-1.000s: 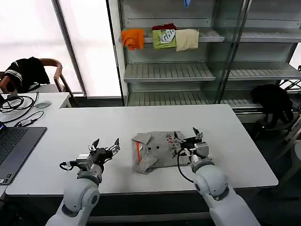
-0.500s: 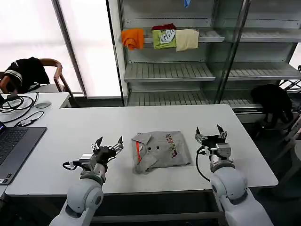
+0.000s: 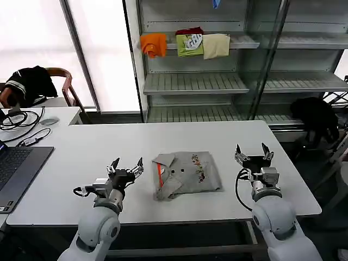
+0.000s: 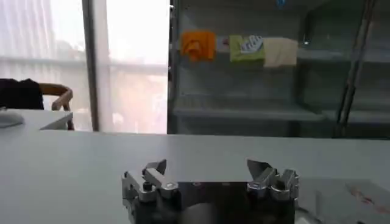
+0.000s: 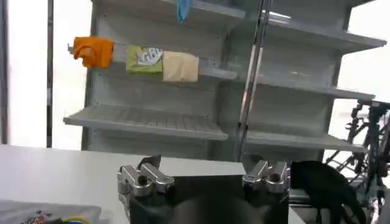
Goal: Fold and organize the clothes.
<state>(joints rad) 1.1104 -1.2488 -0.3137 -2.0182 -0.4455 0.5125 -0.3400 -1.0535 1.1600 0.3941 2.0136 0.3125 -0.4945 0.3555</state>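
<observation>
One folded light grey shirt [image 3: 187, 174] lies in the middle of the white table [image 3: 109, 144], its small multicoloured print and orange inner collar facing up. A corner of it also shows in the right wrist view [image 5: 42, 214] and in the left wrist view [image 4: 353, 195]. My left gripper [image 3: 126, 165] hovers open just left of the shirt, nothing between its fingers. My right gripper [image 3: 252, 153] is open to the right of the shirt, apart from it and empty. In the wrist views, both the left gripper [image 4: 207, 171] and the right gripper [image 5: 204, 171] have their jaws spread wide.
A laptop [image 3: 16, 171], cables [image 3: 22, 119] and a mouse sit at the table's left end. A shelf rack [image 3: 217, 81] behind holds orange, green and cream garments [image 3: 185, 44]. Black garments lie on a chair [image 3: 32, 84] at the left and at the right [image 3: 318, 117].
My right gripper moved right, away from the shirt's right edge. The shirt still lies folded. The left gripper shifted slightly toward the shirt.
</observation>
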